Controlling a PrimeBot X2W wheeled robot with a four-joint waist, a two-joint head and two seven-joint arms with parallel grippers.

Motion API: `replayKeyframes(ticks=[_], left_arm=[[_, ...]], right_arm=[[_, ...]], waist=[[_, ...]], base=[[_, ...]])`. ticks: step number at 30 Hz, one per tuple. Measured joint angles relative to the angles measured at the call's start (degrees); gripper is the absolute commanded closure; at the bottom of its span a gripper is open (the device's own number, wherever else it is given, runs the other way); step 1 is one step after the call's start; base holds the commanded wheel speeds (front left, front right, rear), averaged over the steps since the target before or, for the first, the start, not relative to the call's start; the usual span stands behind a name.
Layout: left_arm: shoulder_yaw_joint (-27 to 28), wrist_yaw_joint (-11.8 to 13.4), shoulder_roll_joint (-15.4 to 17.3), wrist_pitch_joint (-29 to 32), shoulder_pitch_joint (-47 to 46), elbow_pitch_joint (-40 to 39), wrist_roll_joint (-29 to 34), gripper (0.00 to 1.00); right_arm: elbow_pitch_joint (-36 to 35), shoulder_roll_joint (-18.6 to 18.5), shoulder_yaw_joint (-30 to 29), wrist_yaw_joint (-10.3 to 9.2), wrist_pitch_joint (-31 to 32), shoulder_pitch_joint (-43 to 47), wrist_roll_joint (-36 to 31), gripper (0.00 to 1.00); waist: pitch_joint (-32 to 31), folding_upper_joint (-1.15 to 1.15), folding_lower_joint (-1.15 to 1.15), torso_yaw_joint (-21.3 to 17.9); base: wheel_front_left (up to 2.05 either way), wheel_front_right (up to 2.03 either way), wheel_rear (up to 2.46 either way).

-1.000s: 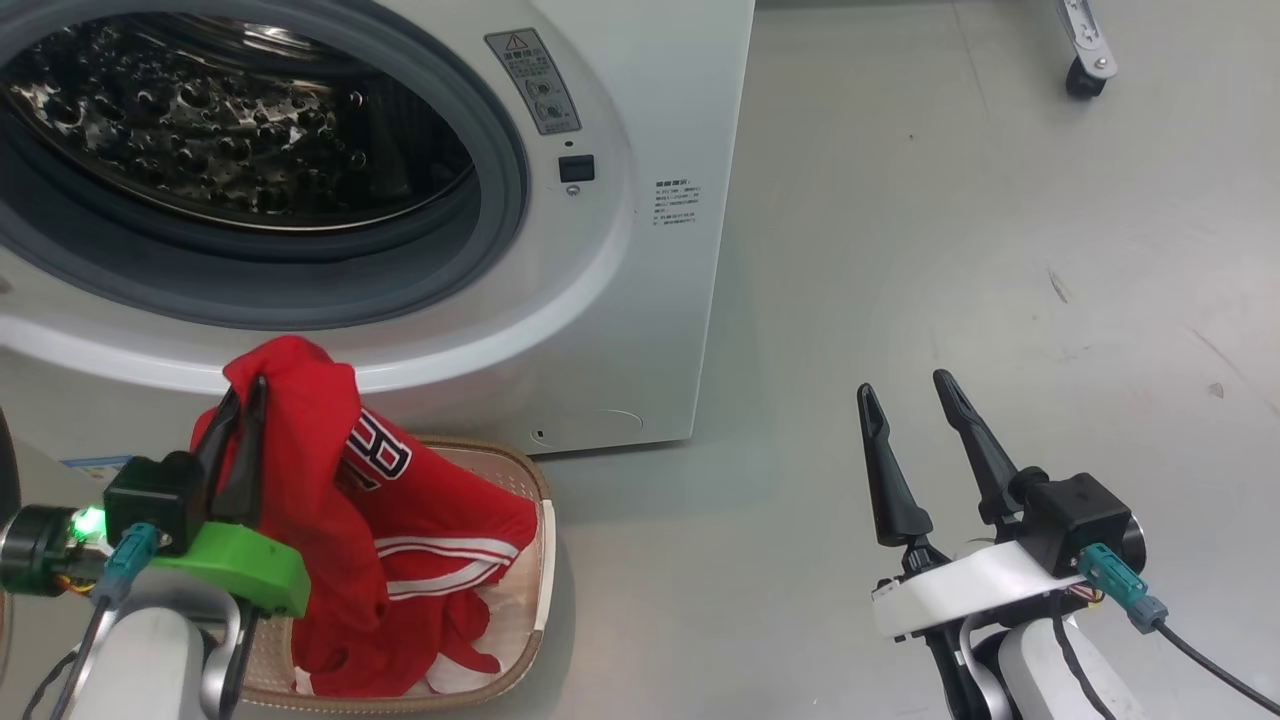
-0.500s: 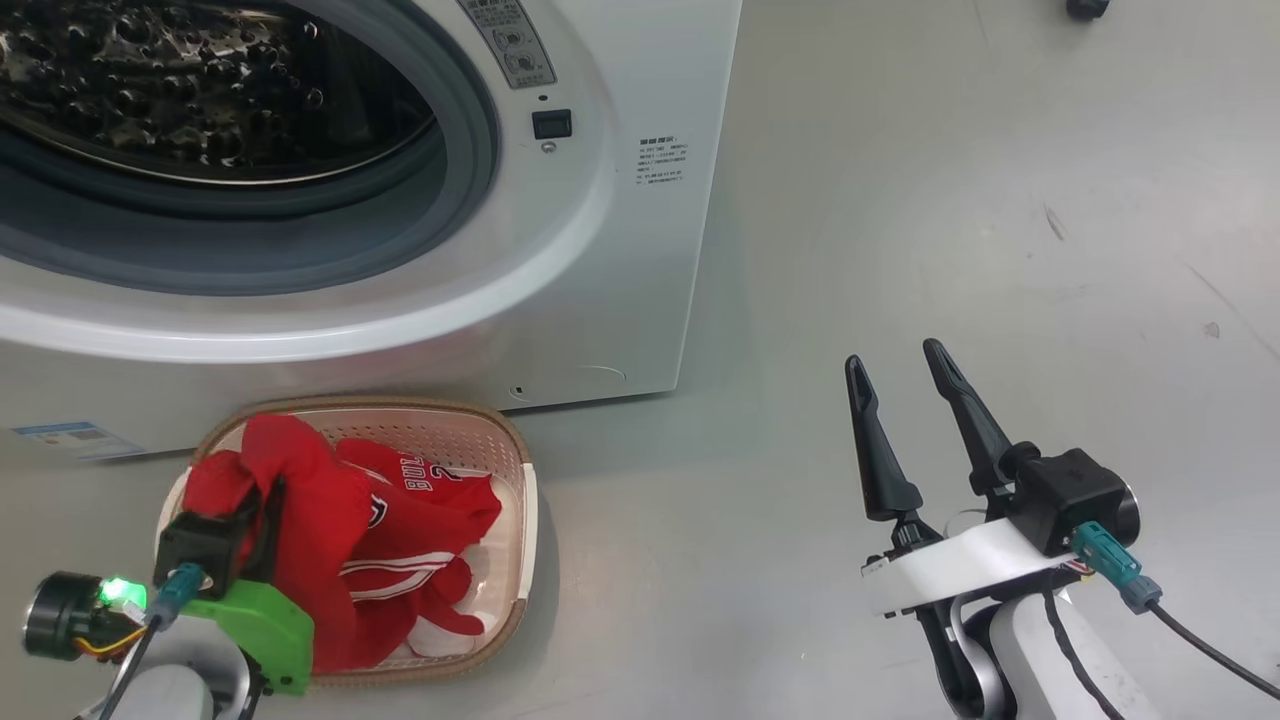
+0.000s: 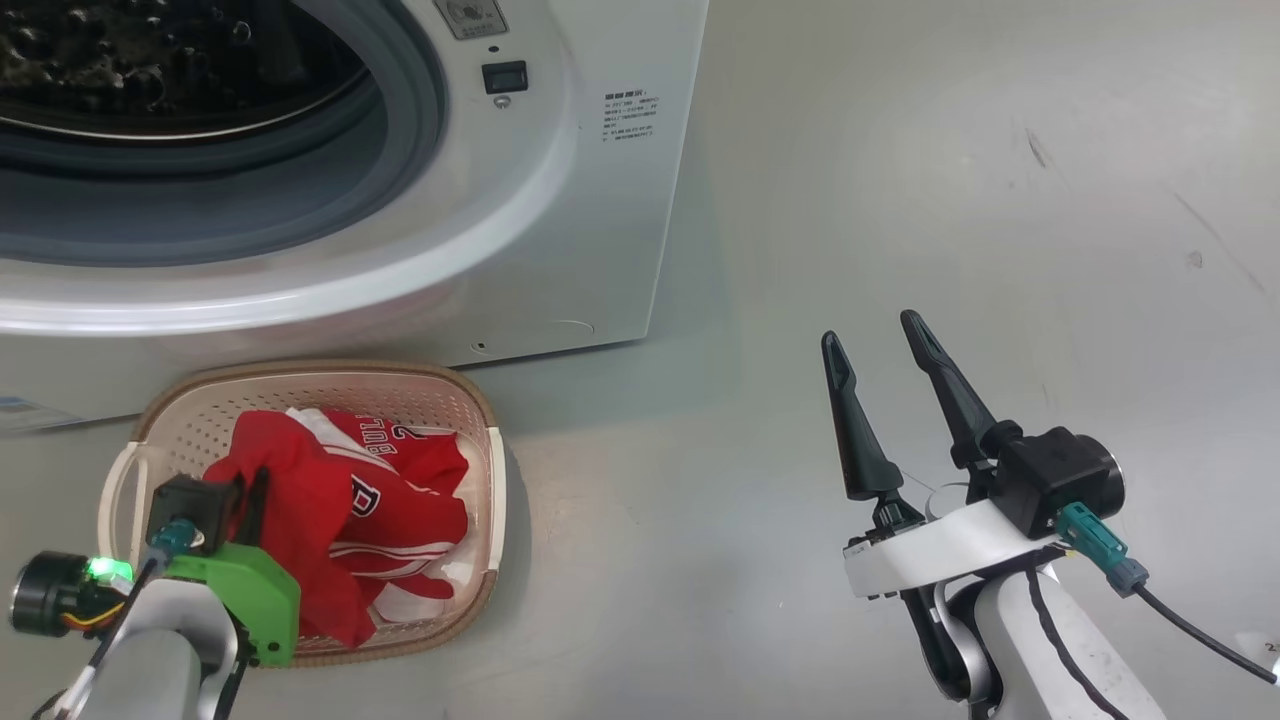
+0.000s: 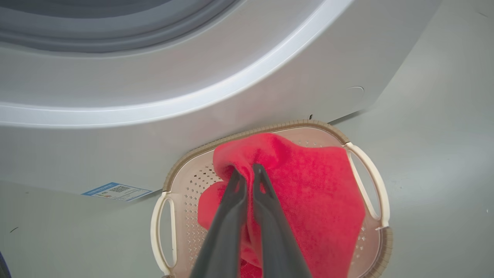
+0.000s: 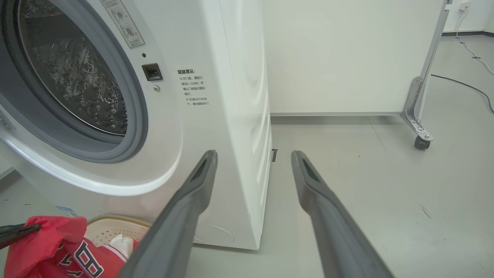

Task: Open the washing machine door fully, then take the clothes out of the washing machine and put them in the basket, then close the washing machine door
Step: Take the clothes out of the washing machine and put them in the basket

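The red clothes with white stripes and letter print lie heaped in the cream basket on the floor before the washing machine. My left gripper is shut on a fold of the clothes above the basket; in the head view the left gripper sits at the basket's near left. My right gripper hangs open over bare floor to the right, holding nothing. The steel drum stands exposed. The washing machine door is out of view.
A blue sticker marks the washer's low front. A metal frame leg on a caster stands at the far right by the white wall. Grey floor stretches right of the washer.
My left gripper has come down with the red clothes, which now rest lower in the basket. The head view has tilted down. The right gripper stays open and has sunk a little.
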Motion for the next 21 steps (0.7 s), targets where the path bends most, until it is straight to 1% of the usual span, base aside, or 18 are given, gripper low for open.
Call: replayKeyframes(ticks=[9, 18, 19, 21], left_arm=[[0.4, -0.2, 1.1, 2.7, -5.5, 4.9, 0.0, 1.0], [0.5, -0.2, 1.6, 2.8, -9.7, 9.7, 0.0, 1.0], [0.6, -0.2, 1.7, 3.1, -9.9, 10.3, 0.0, 1.0], [0.9, -0.1, 2.0, 3.2, -10.6, 11.7, 0.0, 1.0]], right_arm=[[-0.9, 0.1, 1.2, -0.09, 0.0, -1.9, -1.0, 0.0], [-1.9, 0.2, 1.1, -0.48, 0.0, -3.3, -1.4, 0.0], [-2.0, 0.2, 1.0, -0.86, 0.0, -3.6, -1.6, 0.0], [-2.3, 0.2, 1.0, -0.93, 0.0, -3.9, -1.9, 0.0]], waist=[[4.9, 0.0, 0.0, -1.9], [10.0, 0.0, 0.0, -4.1], [10.5, 0.0, 0.0, -4.3], [11.5, 0.0, 0.0, -4.6]], base=[[0.0, 0.0, 0.0], [0.0, 0.0, 0.0], [0.0, 0.0, 0.0], [0.0, 0.0, 0.0]])
